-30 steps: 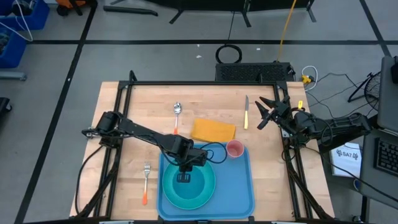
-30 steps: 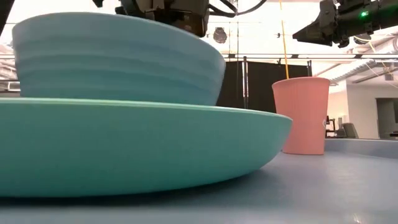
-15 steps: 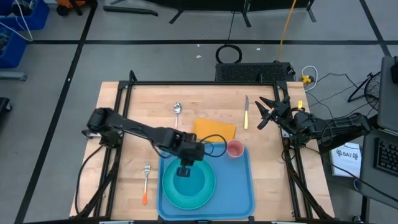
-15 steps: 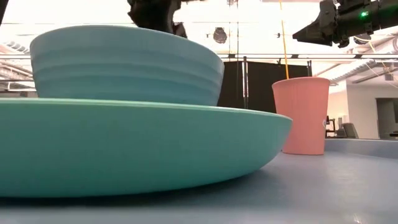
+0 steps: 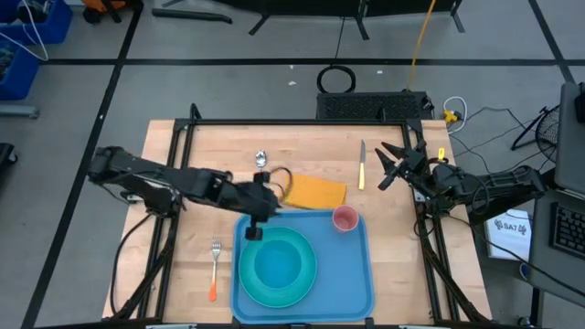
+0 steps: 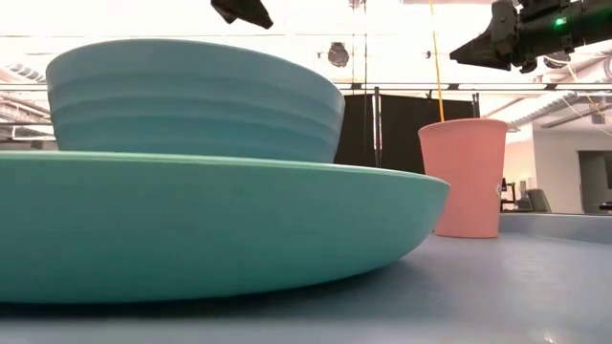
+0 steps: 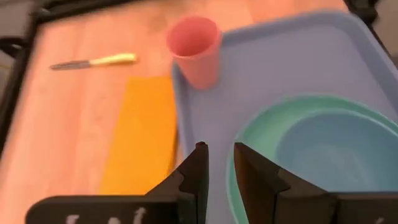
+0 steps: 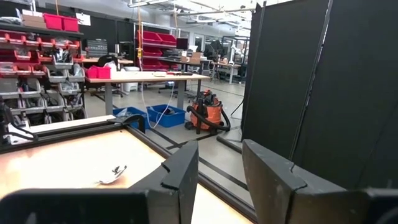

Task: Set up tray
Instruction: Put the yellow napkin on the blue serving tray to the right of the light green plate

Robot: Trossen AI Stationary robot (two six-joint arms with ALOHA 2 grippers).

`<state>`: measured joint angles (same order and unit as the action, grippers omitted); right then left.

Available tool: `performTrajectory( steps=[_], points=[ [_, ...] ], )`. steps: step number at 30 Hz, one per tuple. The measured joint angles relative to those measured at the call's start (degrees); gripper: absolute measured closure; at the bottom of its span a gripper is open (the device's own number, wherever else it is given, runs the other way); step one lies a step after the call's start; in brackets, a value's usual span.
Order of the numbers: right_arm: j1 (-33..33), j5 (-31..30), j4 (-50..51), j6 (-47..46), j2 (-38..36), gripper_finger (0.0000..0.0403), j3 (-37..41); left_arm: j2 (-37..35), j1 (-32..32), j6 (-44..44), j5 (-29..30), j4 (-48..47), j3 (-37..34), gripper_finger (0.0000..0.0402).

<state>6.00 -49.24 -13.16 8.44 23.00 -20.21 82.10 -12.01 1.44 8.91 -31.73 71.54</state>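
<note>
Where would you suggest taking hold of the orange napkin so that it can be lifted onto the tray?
Probably at the napkin's free far edge or a corner, coming straight down from above. It lies flat on the wood beside the tray, so only a thin edge offers a pinch. Its near edge sits against the tray rim by the pink cup, leaving little room for fingers there.

Even, bright overhead light leaves only soft shadows on the table (image 5: 183, 256) in the high view. The low view is blown out to white behind the bowl (image 6: 191, 100), whose near side looks soft. The left wrist view is motion-blurred, smearing the knife (image 7: 93, 61).
</note>
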Motion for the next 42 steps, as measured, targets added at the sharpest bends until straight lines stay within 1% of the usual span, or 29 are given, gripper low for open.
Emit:
performTrajectory(
  steps=[2,6,9,12,15,17,20,22,25,29,32,36,38,40,42],
  points=[
    [-0.01,0.38,-0.14,-0.04,-0.02,0.0287,0.00,-4.31,1.46,-0.56,0.14,5.73,-6.81,0.0321],
    [0.00,4.14,-0.29,-0.21,-0.02,0.0287,0.00,-12.79,5.13,-2.77,0.39,17.46,-20.22,0.0321],
    [0.00,7.17,-0.33,-0.30,-0.13,0.0287,0.00,-18.85,7.70,-3.12,0.50,26.06,-28.50,0.0321],
    [-0.13,7.28,-0.45,-2.55,-0.11,0.0287,0.00,-24.51,9.54,-3.28,0.18,32.52,-35.15,0.0321],
    [-1.41,7.51,0.07,-8.00,0.43,0.0287,-0.08,-29.75,11.12,-3.38,0.19,33.96,-39.80,0.0321],
    [-2.25,9.17,3.33,-10.51,1.48,0.0287,-1.02,-32.37,12.43,-3.94,0.19,34.34,-42.07,0.0321],
    [-4.55,11.16,9.88,-14.07,4.99,0.0287,-4.90,-35.29,14.34,-4.66,0.19,35.16,-45.04,0.0321],
    [-6.73,13.55,12.64,-16.12,8.37,0.0287,-7.86,-36.75,15.76,-4.67,0.15,35.54,-47.16,0.0321],
    [-11.07,20.59,16.05,-18.45,14.13,0.0287,-12.75,-37.35,17.66,-5.01,-0.56,38.23,-49.59,0.0321],
    [-19.62,29.75,26.33,-21.33,23.12,0.0287,-20.34,-37.58,19.96,-5.52,-4.38,42.27,-52.40,0.0321],
    [-26.08,37.63,27.03,-20.79,28.84,0.0287,-23.38,-37.56,21.11,-6.20,-4.86,42.46,-53.41,0.0321],
    [-35.57,51.24,26.75,-21.22,35.46,0.0287,-27.05,-37.56,22.07,-5.52,-5.51,42.55,-54.28,0.0321],
    [-40.43,57.06,28.45,-21.44,39.25,0.0287,-29.26,-37.56,22.57,-4.72,-6.60,42.87,-54.66,0.0321],
    [-44.49,60.76,32.15,-21.01,43.23,0.0287,-31.58,-37.56,23.13,-4.55,-7.74,44.45,-55.25,0.0321],
    [-47.64,63.03,35.68,-19.79,47.35,0.0287,-33.70,-37.56,23.62,-4.51,-8.77,45.82,-55.75,0.0321]
  ],
)
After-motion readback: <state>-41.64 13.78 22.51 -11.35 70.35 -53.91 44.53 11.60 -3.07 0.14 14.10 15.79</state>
